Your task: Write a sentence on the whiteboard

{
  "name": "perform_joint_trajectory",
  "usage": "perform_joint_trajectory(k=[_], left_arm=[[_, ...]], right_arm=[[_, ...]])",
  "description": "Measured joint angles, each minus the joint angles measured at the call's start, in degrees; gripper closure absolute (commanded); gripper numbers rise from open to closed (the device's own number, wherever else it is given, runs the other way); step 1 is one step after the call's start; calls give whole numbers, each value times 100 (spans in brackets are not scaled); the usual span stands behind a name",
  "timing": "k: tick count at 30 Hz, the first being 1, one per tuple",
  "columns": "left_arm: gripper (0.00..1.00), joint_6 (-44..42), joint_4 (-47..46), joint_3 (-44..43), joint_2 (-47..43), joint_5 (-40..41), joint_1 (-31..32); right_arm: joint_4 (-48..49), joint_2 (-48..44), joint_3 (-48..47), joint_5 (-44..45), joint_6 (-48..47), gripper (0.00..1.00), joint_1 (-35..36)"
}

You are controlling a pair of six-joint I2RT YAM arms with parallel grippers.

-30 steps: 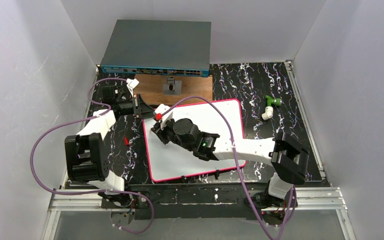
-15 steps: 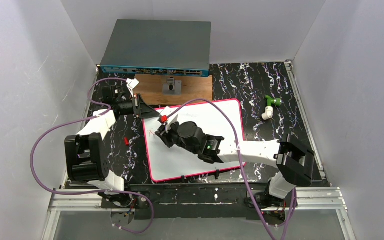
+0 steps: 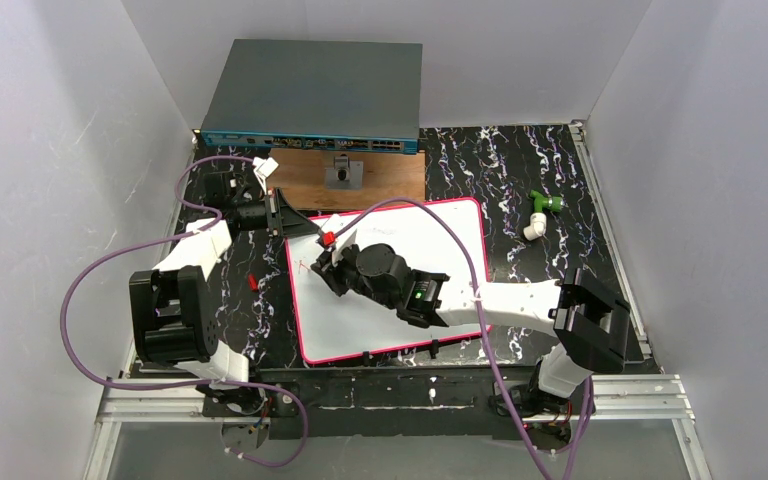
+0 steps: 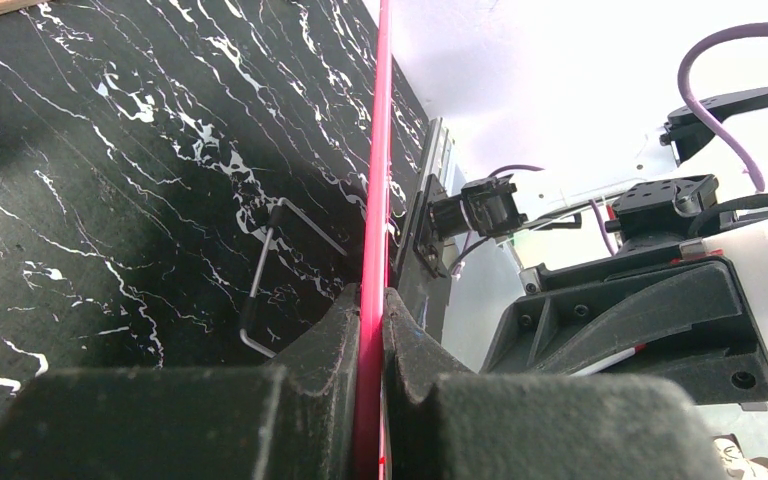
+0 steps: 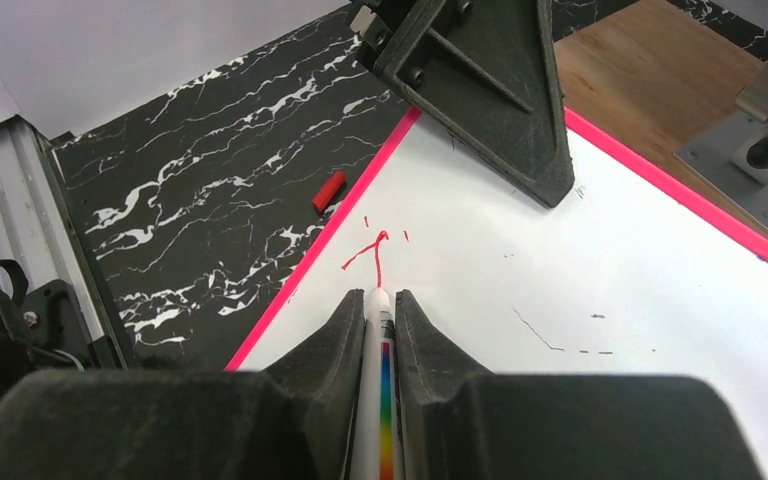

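I see the whiteboard (image 3: 345, 330) propped up near the middle of the desk (image 3: 560, 180), turned a little out of square with the desk's edges. Its pink rim (image 4: 378, 150) shows all round, and small black clips sit on the long edge nearest the arm bases. The left gripper (image 4: 372, 300) is at the board's far left corner. In its wrist view the rim runs edge-on between the two fingers, which are closed tight on it. The right gripper (image 5: 380, 300) reaches in over the left part of the board, fingers pinched on a marker (image 5: 377, 330) with a white barrel and a rainbow stripe. The marker's tip points at the white surface, just below the only red writing I can find. The sentence (image 5: 368, 255) so far is one wobbly red stroke, forked at the top, with a few small ticks near it, close to the board's left edge. I cannot tell which letter it is. A small red cap (image 5: 329, 190) lies on the desk just outside that edge. Toward the far edge of the desk I note a brown wooden board (image 3: 305, 180) and behind it a grey equipment box (image 3: 315, 95). Near the right edge lies a green-and-white pipe fitting (image 3: 538, 215), well apart from the board.
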State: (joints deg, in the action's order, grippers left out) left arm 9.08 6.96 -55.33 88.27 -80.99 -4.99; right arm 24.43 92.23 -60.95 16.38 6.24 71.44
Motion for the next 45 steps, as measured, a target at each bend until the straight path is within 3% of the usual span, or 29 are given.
perform_joint_trajectory(k=[45], left_arm=[[100, -74, 138, -55, -42, 61, 26]], right_arm=[[-157, 116, -356, 179, -190, 99, -70]])
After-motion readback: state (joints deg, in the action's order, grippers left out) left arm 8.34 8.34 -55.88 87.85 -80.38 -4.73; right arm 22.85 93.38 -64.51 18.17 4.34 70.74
